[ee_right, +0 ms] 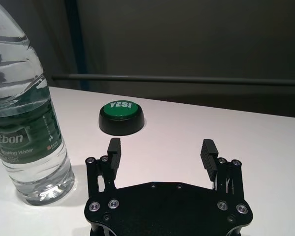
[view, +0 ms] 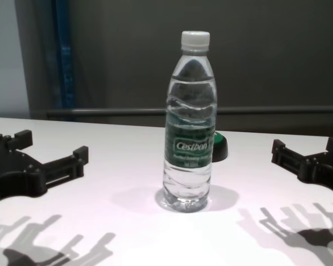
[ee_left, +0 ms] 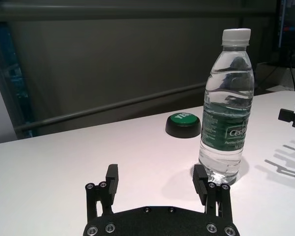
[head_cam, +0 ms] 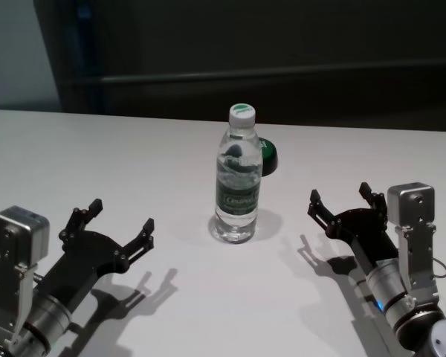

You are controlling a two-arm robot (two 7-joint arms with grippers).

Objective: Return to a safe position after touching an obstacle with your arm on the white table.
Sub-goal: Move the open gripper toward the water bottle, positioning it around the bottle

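A "Cestbon"-labelled water bottle (head_cam: pixel 238 178) stands on the white worktop (head_cam: pixel 97 156), apparently half-hiding a green "YES!" button (ee_right: pixel 121 117); left gripper (head_cam: pixel 116 224) and right gripper (head_cam: pixel 342 202) flank it, jaws wide and empty.

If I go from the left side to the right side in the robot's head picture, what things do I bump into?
Left pincer, open → water bottle, standing upright on the white table → right pincer, open. A small dark dome with a green top peeks out just behind the bottle, overlapping it, so I leave it out of the order.
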